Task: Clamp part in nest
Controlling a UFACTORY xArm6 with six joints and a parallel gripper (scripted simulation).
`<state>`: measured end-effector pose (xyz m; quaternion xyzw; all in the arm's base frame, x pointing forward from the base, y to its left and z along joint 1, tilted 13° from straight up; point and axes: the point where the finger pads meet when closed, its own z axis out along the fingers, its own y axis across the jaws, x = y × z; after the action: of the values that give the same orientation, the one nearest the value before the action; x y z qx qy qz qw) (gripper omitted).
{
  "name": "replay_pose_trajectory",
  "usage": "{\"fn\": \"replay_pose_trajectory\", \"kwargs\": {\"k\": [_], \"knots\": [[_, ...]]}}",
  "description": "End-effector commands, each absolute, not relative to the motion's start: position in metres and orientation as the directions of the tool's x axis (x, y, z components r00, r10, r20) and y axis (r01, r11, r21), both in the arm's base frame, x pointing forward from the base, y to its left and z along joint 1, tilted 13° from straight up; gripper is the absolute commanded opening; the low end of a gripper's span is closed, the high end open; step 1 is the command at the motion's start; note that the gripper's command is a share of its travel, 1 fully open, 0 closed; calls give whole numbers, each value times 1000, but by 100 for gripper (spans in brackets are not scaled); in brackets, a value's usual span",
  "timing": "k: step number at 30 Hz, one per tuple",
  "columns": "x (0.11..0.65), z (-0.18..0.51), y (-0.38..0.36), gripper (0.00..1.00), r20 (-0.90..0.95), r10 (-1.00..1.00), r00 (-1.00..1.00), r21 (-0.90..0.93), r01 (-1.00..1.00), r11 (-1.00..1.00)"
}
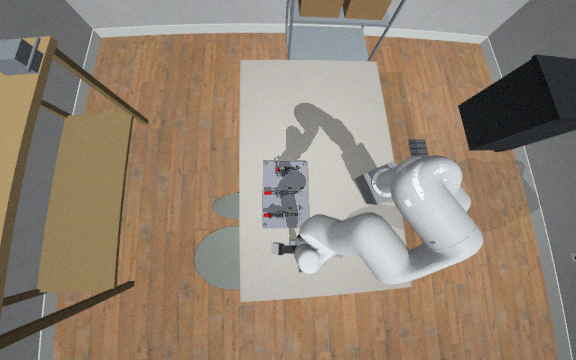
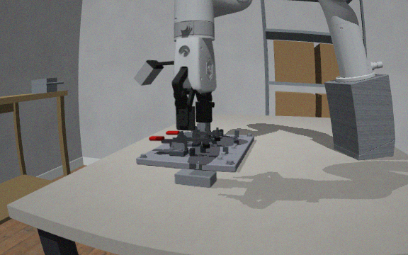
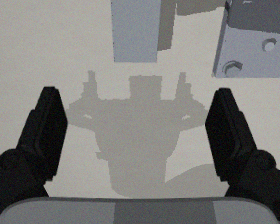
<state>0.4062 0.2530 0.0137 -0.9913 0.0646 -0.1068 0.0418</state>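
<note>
The part, a plain grey block (image 2: 195, 178) (image 3: 135, 30), lies flat on the table beside the near short edge of the fixture plate (image 1: 268, 205) (image 2: 147, 162) (image 3: 246, 52). My gripper (image 2: 194, 125) (image 3: 137, 105) is open and empty, pointing down above table height; the part lies beyond its fingertips in the wrist view. The near clamp's red handle (image 1: 267, 215) (image 2: 156, 138) and the middle clamp's red handle (image 1: 267, 192) (image 2: 172, 132) lie low. The far clamp's red handle (image 1: 278, 169) looks raised; my fingers hide it in the exterior view. Rest pads are too small to compare.
Clamps, blocks and pins stand up from the plate, with bolts (image 3: 233, 67) at its corners. The arm's shadow falls over the fixture. The robot's base block (image 2: 360, 117) stands on the table's (image 2: 119, 212) right side. A shelf rack with boxes (image 2: 293, 61) is behind.
</note>
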Motion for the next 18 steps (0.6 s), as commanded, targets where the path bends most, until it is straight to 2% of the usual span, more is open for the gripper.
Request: {"fn": "replay_pose_trajectory", "kwargs": {"k": [1, 18], "knots": [[412, 2, 255, 100, 212, -138, 968, -98, -119, -988], [423, -46, 259, 100, 212, -138, 968, -98, -119, -988]]}}
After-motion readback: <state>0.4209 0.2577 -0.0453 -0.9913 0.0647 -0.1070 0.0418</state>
